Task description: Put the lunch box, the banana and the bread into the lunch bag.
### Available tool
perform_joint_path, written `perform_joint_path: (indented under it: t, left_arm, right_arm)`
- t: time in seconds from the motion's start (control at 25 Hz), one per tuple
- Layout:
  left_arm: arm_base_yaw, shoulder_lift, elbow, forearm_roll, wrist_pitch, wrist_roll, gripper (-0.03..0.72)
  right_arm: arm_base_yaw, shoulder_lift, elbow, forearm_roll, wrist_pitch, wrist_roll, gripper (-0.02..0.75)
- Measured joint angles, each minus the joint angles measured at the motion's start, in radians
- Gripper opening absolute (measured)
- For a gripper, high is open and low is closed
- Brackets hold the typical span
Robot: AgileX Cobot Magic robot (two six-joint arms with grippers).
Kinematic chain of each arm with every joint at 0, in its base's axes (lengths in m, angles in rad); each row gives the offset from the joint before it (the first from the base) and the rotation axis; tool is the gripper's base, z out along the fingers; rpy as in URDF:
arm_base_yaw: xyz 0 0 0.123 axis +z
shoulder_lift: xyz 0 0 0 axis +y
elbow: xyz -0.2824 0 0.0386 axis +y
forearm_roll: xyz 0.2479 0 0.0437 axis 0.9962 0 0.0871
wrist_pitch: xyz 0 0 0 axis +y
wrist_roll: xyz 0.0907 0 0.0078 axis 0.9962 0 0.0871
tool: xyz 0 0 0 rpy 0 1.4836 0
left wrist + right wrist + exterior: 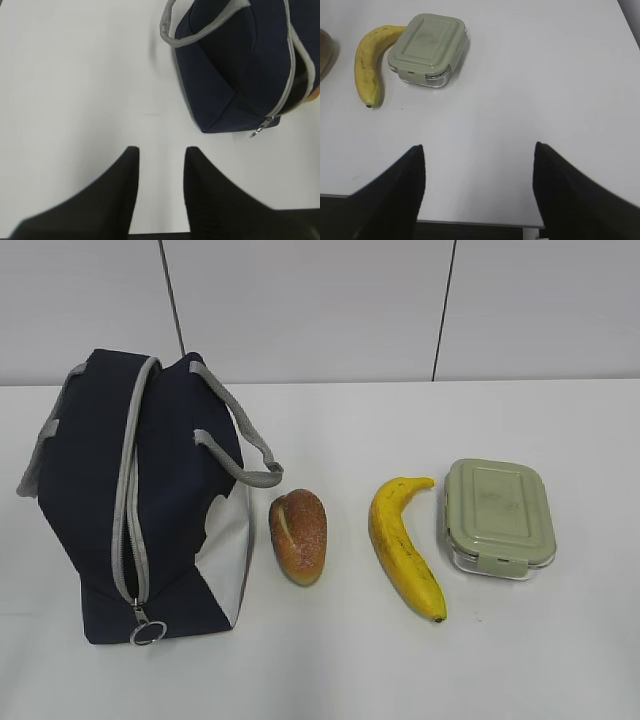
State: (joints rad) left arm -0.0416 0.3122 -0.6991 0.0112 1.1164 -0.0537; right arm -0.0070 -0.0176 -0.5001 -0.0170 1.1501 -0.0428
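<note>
On the counter (520, 660) we are seeing the bag (140, 500) lying at the left with its zipper open, then the bread (298, 536), the banana (403, 548) and the box (498, 518) in a row to its right, all apart. We are holding the left end effector (161, 155) slightly parted and empty near the bag, the right end effector (479, 152) wide open and empty near the box

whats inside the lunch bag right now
Cannot be told. The lunch bag looks unzipped along its grey zipper, but too little of its inside shows. The bread, banana and lunch box all lie outside on the table.
</note>
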Motion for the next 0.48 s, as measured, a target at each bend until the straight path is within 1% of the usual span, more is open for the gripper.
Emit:
perform_joint_path:
  t: [0.32,0.48]
  left_arm:
    - [-0.001,0.315,-0.237,-0.041,0.048,0.000,0.239]
    - [-0.002,0.481,-0.341,-0.116,0.063,0.000,0.239]
  right_arm:
    - [0.000,0.000,0.000,0.000,0.000,0.000,0.516]
    - [0.000,0.000,0.000,0.000,0.000,0.000,0.516]
